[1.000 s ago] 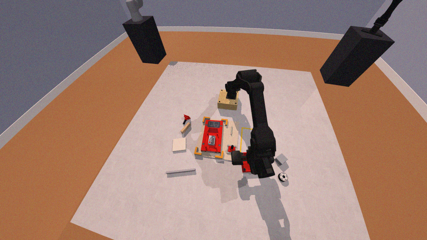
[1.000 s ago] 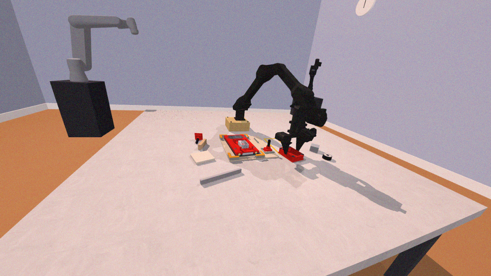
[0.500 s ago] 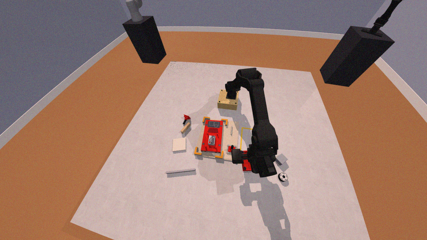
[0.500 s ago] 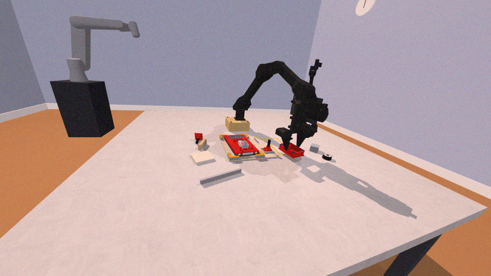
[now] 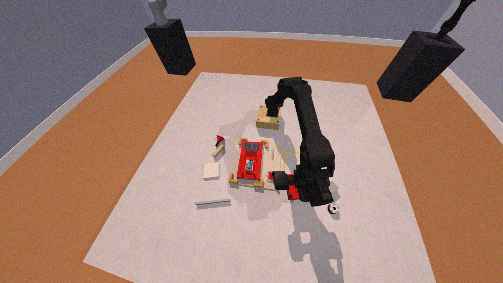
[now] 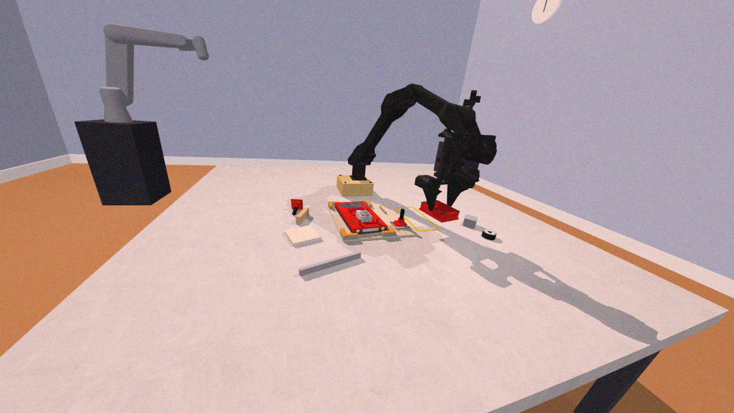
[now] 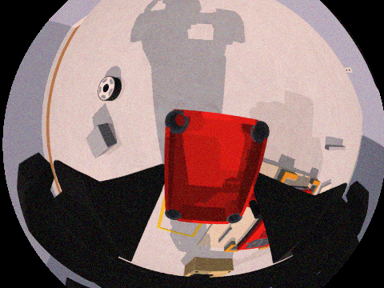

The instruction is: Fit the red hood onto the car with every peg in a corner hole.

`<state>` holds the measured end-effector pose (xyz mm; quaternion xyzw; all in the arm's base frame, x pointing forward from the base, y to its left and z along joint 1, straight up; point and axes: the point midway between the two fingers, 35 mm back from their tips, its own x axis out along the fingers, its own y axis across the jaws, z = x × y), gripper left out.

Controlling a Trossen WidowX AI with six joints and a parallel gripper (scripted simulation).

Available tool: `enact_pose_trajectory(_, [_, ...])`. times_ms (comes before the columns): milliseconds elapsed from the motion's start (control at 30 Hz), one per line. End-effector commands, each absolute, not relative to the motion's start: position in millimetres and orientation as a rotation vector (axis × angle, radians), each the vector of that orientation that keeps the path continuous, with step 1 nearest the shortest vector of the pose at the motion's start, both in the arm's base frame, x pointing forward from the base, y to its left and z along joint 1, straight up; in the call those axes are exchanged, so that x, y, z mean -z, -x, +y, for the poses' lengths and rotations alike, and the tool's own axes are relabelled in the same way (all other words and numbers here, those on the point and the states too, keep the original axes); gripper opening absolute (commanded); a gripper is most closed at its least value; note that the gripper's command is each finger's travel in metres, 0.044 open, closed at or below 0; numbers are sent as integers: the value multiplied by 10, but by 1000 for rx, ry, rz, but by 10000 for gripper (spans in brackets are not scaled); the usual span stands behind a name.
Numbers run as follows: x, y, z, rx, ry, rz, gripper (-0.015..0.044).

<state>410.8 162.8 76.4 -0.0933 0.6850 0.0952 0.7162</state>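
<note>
I see my gripper (image 6: 444, 201) clamped on the red hood (image 7: 214, 166), one finger on each long side. The hood hangs just above the table (image 6: 256, 318), a bit to the side of the car (image 6: 360, 217) in its jig (image 5: 261, 182). It is a red box shape with a dark round hole in each corner.

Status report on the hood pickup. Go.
Gripper shut on the red hood, off to the side of the car. Hood not yet on the pegs. Small red knob stands between hood and car; grey block beside the hood.
</note>
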Motion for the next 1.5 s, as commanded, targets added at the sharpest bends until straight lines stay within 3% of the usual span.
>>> enact_pose_trajectory(0, [-865, -4109, 1630, -211, 205, 1512, 0])
enact_pose_trajectory(1467, [-800, -3478, 1716, -213, 204, 1518, 0])
